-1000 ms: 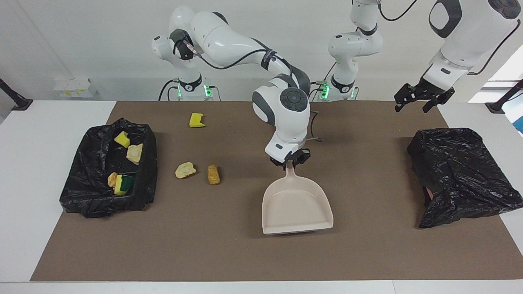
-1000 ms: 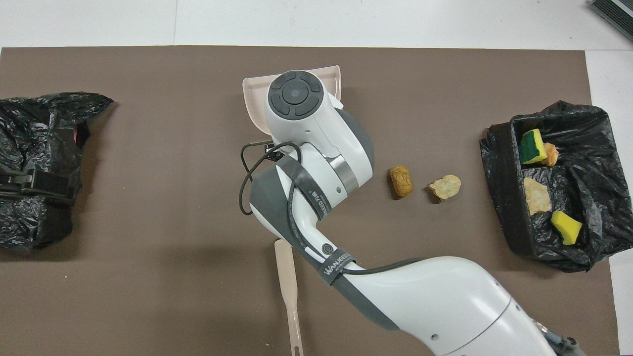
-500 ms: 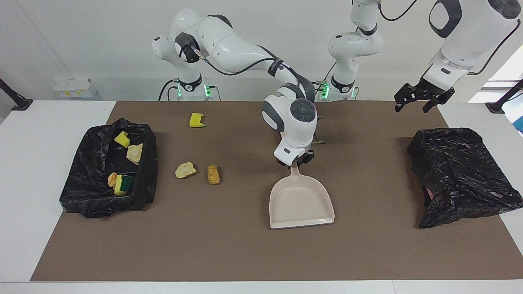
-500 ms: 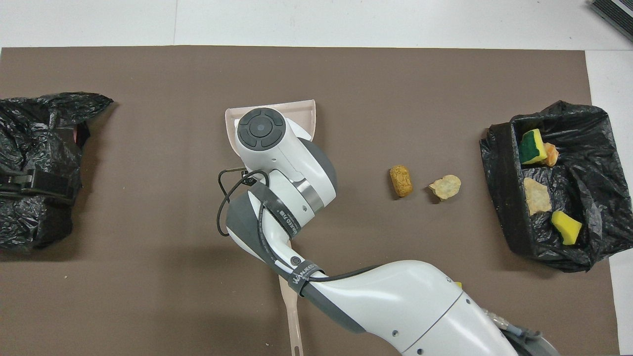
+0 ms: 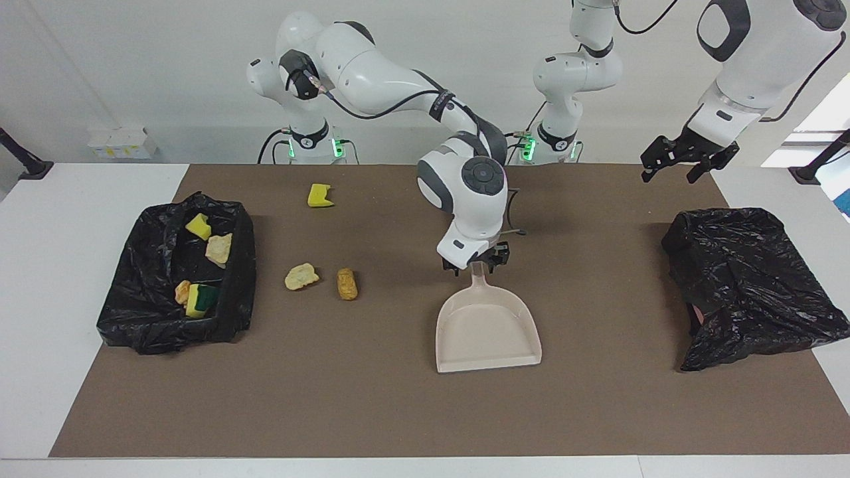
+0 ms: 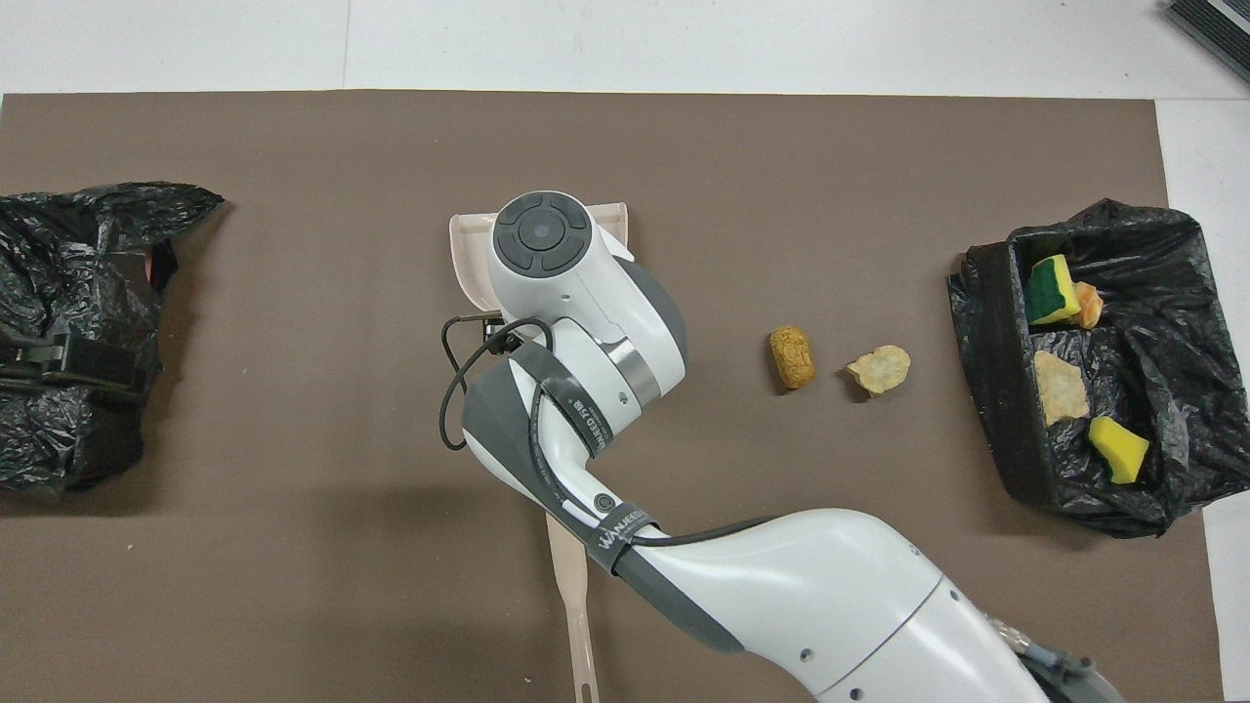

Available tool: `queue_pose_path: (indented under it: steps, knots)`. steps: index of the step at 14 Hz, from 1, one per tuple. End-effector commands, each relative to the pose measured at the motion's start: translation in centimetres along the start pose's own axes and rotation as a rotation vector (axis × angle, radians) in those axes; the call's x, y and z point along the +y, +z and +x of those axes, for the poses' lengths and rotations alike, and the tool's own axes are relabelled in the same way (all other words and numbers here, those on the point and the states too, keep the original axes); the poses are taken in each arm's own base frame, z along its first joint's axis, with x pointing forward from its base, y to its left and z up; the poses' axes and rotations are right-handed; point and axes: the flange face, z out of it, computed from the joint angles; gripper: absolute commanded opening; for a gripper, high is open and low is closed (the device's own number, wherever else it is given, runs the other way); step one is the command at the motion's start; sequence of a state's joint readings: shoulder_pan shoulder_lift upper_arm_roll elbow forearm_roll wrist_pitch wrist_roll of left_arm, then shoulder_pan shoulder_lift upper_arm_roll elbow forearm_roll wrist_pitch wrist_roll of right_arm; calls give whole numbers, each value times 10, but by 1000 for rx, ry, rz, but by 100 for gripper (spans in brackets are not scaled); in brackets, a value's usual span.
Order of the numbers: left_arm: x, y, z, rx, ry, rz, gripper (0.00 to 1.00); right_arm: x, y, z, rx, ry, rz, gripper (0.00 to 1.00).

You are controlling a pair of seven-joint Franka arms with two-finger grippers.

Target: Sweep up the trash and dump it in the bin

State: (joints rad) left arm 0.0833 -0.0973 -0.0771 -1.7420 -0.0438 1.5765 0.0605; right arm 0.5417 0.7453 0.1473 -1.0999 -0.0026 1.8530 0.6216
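My right gripper (image 5: 475, 264) is opening at the handle of the beige dustpan (image 5: 488, 332), which lies flat on the brown mat with its mouth facing away from the robots. In the overhead view my right arm covers most of the dustpan (image 6: 469, 264). Loose trash lies on the mat between the dustpan and the bin: a golden-brown lump (image 5: 346, 283) (image 6: 792, 356), a tan lump (image 5: 301, 276) (image 6: 879, 369), and a yellow sponge chunk (image 5: 320, 195) nearer to the robots. The black-bagged bin (image 5: 242, 265) (image 6: 986, 371) holds several pieces. My left gripper (image 5: 671, 174) waits open, raised over the crumpled black bag.
A crumpled black bag (image 5: 750, 285) (image 6: 68, 332) sits at the left arm's end of the table. A beige brush handle (image 6: 576, 605) lies on the mat nearer to the robots than the dustpan, partly under my right arm.
My right gripper has lowered the dustpan flat onto the mat and shifted it a little toward the left arm's end. The trash and the left arm have not moved.
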Motion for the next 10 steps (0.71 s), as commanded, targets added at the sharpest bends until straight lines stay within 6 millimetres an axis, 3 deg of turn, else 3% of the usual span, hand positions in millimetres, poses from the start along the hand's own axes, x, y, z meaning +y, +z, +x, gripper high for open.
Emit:
queue_pose_path:
  steps: [1,4,6,10]
  knots:
    - [-2,-6,-2,9,3,23,100,7,-33,-8,11,30,38,94]
    - [-2,-6,-2,9,3,23,100,21,-75,-13,33,40,44,95]
    - [-2,-6,-2,9,3,23,100,28,-91,-30,-1,24,14,96]
    - [0,-6,-1,10,6,23,100,28,-102,-92,-103,12,-29,100]
